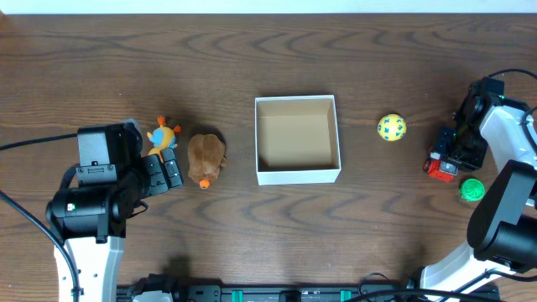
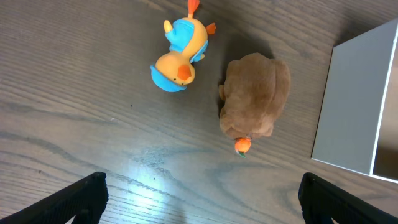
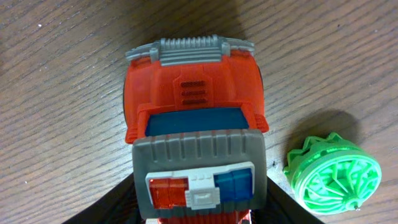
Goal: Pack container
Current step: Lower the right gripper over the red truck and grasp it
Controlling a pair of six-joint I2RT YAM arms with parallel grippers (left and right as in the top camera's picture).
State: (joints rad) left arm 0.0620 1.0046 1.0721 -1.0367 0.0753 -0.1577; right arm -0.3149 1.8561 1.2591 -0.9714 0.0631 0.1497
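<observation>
Container (image 1: 297,175) empty at mid-table (image 1: 252,239); well to its right your right gripper (image 3: 198,214) has jaws apparently clamped on the red truck (image 3: 193,93), left gripper (image 2: 202,202) jaws apart, so first pick underway: lift, carry over the container, release.

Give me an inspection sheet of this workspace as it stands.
Surface: dark wood-grain table.
Job's things: white square cardboard box, empty; left of it orange-and-blue plush duck and brown plush animal; right of it yellow dotted ball, red toy truck, green ribbed plastic disc.
Clutter: nothing seen.
Grippers: left claw open, holding nothing; right claw straddles the truck, contact unclear.
Cables: black cables beside both arms.
Surroundings: pale strip beyond the table's far edge.
</observation>
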